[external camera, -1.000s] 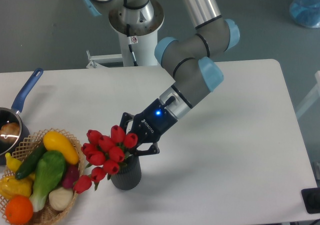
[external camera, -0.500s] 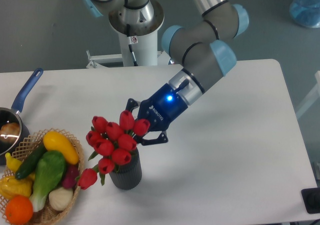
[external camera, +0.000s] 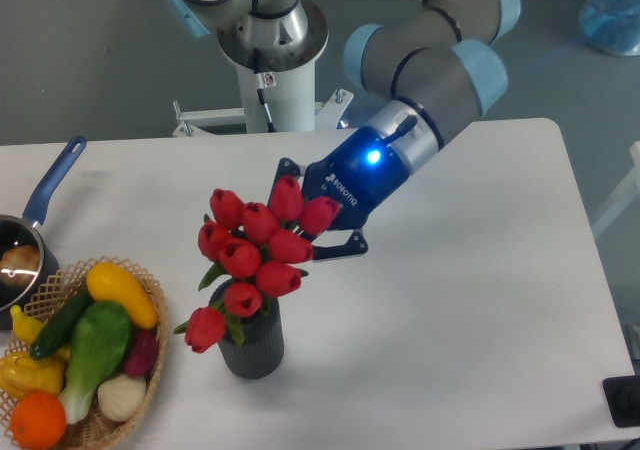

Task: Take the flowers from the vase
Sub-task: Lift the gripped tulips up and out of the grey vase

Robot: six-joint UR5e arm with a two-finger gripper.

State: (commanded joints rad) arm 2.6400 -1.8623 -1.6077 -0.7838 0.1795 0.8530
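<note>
A bunch of red tulip flowers (external camera: 258, 252) with green leaves rises out of the dark grey ribbed vase (external camera: 252, 343), which stands upright on the white table. The lowest buds and stems still reach the vase's mouth. My gripper (external camera: 312, 228) comes in from the upper right, its black fingers closed around the right side of the bunch, where the buds hide the grip point. A blue light glows on the gripper body.
A wicker basket (external camera: 150, 370) of produce sits at the front left, close to the vase. A blue-handled pot (external camera: 30, 232) is at the left edge. The robot's base (external camera: 270, 40) stands behind the table. A black object (external camera: 622, 402) is at the lower right corner.
The gripper has moved up and to the right with the flowers in it, lifting the bunch higher out of the vase. The vase has stayed in place.
</note>
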